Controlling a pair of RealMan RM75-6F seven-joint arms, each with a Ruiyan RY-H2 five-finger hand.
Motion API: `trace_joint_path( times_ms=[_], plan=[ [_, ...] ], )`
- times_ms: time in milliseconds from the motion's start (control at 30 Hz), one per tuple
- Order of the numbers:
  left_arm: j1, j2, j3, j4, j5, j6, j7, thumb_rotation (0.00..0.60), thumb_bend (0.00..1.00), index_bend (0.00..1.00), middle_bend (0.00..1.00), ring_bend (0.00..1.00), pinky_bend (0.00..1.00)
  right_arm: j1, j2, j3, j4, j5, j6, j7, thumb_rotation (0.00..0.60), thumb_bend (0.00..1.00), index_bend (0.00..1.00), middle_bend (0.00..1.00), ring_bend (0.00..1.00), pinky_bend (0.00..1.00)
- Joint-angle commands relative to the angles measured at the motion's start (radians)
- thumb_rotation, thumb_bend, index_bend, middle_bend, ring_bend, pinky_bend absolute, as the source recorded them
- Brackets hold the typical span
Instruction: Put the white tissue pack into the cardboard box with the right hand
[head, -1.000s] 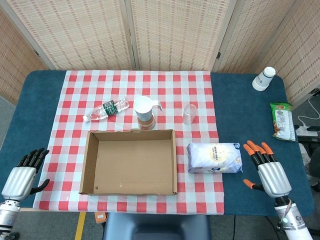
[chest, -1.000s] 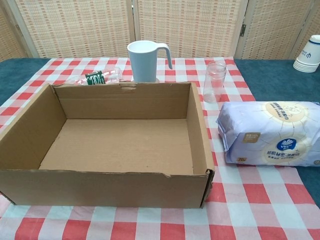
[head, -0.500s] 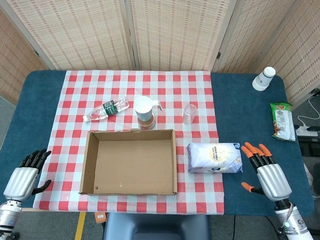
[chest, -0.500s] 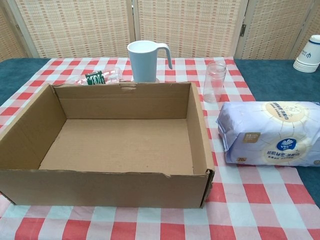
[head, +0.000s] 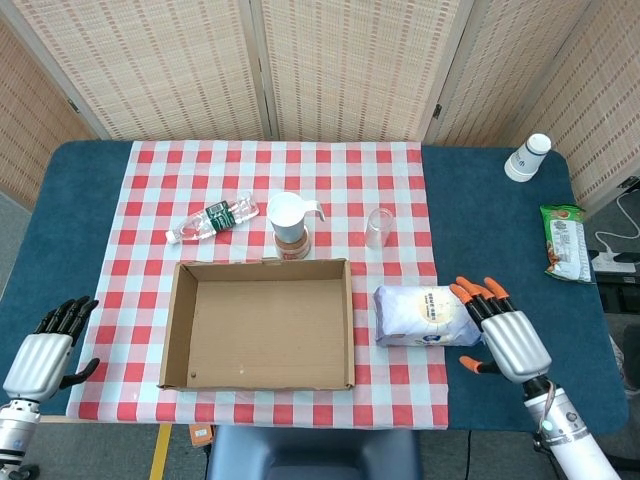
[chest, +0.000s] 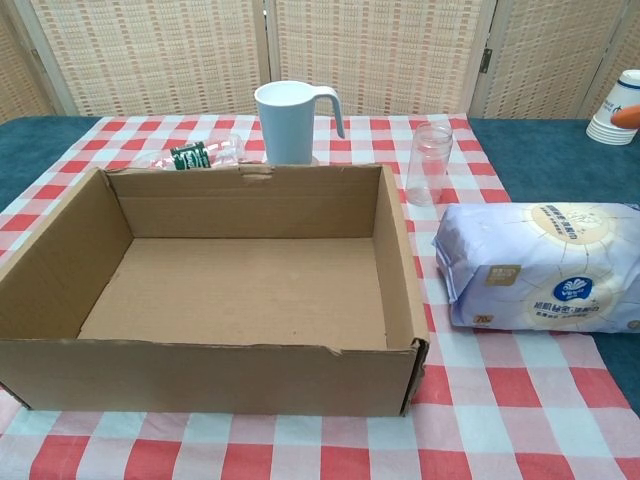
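The white tissue pack (head: 422, 315) (chest: 545, 266) lies flat on the checked cloth just right of the cardboard box (head: 176, 320) (chest: 398, 250), which is open-topped with nothing inside. My right hand (head: 500, 333) hovers at the pack's right end, fingers spread and orange tips over its edge, holding nothing. An orange fingertip (chest: 628, 115) shows at the right border of the chest view. My left hand (head: 45, 350) hovers open at the table's front left corner, away from the box.
Behind the box stand a white mug (head: 288, 221) (chest: 289, 122), a clear glass (head: 377, 227) (chest: 429, 164) and a lying water bottle (head: 212, 218) (chest: 190, 154). Paper cups (head: 527, 157) (chest: 615, 107) sit at the far right, a green snack packet (head: 564, 241) near the right edge.
My right hand has moved left toward the tissue pack, its fingertips now over the pack's right end. The left hand has barely shifted. The pack and box have not moved.
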Motion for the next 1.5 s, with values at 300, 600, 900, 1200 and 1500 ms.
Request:
trace_joint_path(
  times_ms=[300, 600, 900, 1200, 1500],
  plan=[
    [-0.004, 0.009, 0.001, 0.000, -0.002, -0.013, -0.025, 0.600, 0.28, 0.05, 0.00, 0.00, 0.13, 0.137, 0.055, 0.077, -0.179, 0.302, -0.201, -0.210, 0.600, 0.00, 0.00, 0.00, 0.00, 0.00],
    [-0.004, 0.013, 0.000, 0.001, -0.004, -0.014, -0.039, 0.600, 0.28, 0.04, 0.00, 0.00, 0.13, 0.200, 0.004, 0.085, -0.143, 0.405, -0.223, -0.286, 0.600, 0.00, 0.00, 0.00, 0.00, 0.00],
    [-0.005, 0.016, -0.002, 0.003, -0.007, -0.018, -0.051, 0.600, 0.28, 0.04, 0.00, 0.00, 0.13, 0.242, -0.041, 0.071, -0.084, 0.466, -0.246, -0.303, 0.600, 0.00, 0.00, 0.00, 0.00, 0.00],
    [-0.008, 0.013, 0.000, 0.005, -0.009, -0.026, -0.050, 0.600, 0.28, 0.04, 0.00, 0.00, 0.13, 0.272, -0.060, 0.064, -0.039, 0.518, -0.268, -0.296, 0.600, 0.00, 0.00, 0.00, 0.00, 0.00],
    [-0.008, 0.016, -0.003, 0.007, -0.014, -0.025, -0.057, 0.600, 0.28, 0.04, 0.00, 0.00, 0.13, 0.314, -0.094, 0.053, 0.014, 0.574, -0.316, -0.285, 0.600, 0.00, 0.00, 0.00, 0.00, 0.00]
  ],
)
